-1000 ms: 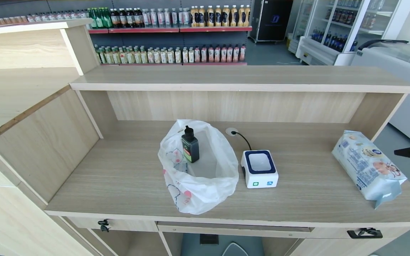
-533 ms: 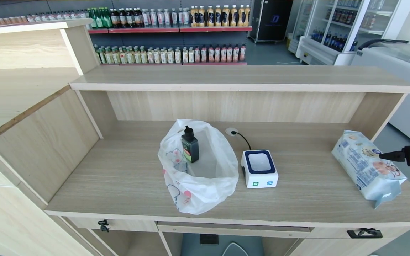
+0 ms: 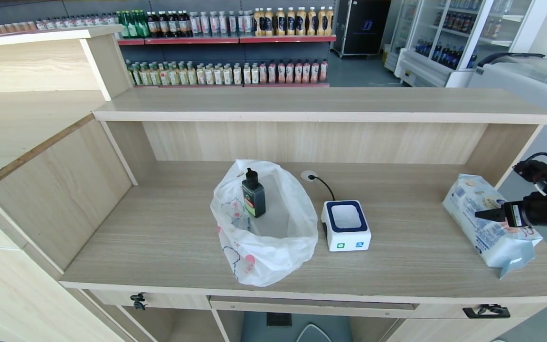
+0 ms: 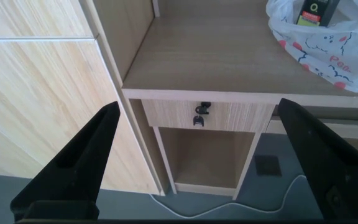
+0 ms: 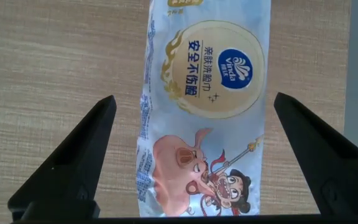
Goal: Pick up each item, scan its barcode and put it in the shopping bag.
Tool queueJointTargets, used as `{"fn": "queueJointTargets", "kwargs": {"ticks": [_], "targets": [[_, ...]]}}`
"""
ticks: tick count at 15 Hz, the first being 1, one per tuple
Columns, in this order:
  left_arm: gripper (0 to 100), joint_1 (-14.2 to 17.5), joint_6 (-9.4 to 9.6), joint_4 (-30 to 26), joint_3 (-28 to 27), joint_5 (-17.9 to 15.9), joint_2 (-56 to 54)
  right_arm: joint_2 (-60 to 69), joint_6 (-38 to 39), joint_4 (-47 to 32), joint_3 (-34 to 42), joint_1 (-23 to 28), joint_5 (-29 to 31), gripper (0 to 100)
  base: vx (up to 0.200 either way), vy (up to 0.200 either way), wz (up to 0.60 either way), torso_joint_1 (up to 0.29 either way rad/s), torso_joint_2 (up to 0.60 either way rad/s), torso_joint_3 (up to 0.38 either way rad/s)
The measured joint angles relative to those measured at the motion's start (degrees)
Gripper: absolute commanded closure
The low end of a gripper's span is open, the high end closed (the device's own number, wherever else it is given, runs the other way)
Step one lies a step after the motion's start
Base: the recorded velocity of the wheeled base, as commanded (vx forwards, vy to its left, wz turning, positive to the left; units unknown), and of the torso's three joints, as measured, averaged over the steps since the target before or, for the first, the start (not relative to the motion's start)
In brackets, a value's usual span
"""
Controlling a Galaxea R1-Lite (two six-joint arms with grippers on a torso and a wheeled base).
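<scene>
Soft pack [image 3: 489, 221] lies flat at the right end of the table [image 3: 159, 237], well apart from the scanner [image 3: 346, 225] and the shopping bag [image 3: 273, 247], which holds a dark bottle [image 3: 253, 194]. Right claw [image 5: 194, 162] hovers over it, spread wide past both long sides, gripping nothing. Judgement: light, squashy, slick film. Grip across the narrow width at mid-length, or it may sag or slip. Left claw [image 4: 197, 165] wide open, empty, high off the table's front-left corner.

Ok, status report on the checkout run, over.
Right gripper open, fingers straddling the blue pack on the counter, not gripped. Left gripper open, high before the counter's front. Black bottle in the shopping bag. Path to the scanner unobstructed.
</scene>
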State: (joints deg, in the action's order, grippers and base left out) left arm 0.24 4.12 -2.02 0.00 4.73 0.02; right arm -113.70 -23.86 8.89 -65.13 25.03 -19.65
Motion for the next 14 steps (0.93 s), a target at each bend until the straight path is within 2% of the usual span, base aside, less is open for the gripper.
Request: {"fn": "queueJointTargets", "kwargs": {"ticks": [5, 11, 12, 14], "targets": [[0, 0.02, 0.01, 0.00, 0.00, -0.02, 0.00, -4.46, -0.01, 6.46, 1.77, -1.08, 0.00, 0, 0.000, 0.000, 0.00, 0.000, 0.00, 0.000], [0, 0.05, 0.01, 0.02, 0.00, 0.00, 0.00, -7.61, -0.26, 7.28, 3.21, -1.41, 0.28, 0, 0.000, 0.000, 0.00, 0.000, 0.00, 0.000], [0, 0.05, 0.01, 0.00, 0.00, 0.00, 0.00, -7.79, -0.26, 7.89, 3.78, -1.28, 0.26, 100, 0.000, 0.000, 0.00, 0.000, 0.00, 0.000], [0, 0.05, 0.00, 0.02, 0.00, 0.00, 0.00, -7.96, -0.94, 10.48, 5.18, -0.96, 0.33, 100, 0.000, 0.000, 0.00, 0.000, 0.00, 0.000]]}}
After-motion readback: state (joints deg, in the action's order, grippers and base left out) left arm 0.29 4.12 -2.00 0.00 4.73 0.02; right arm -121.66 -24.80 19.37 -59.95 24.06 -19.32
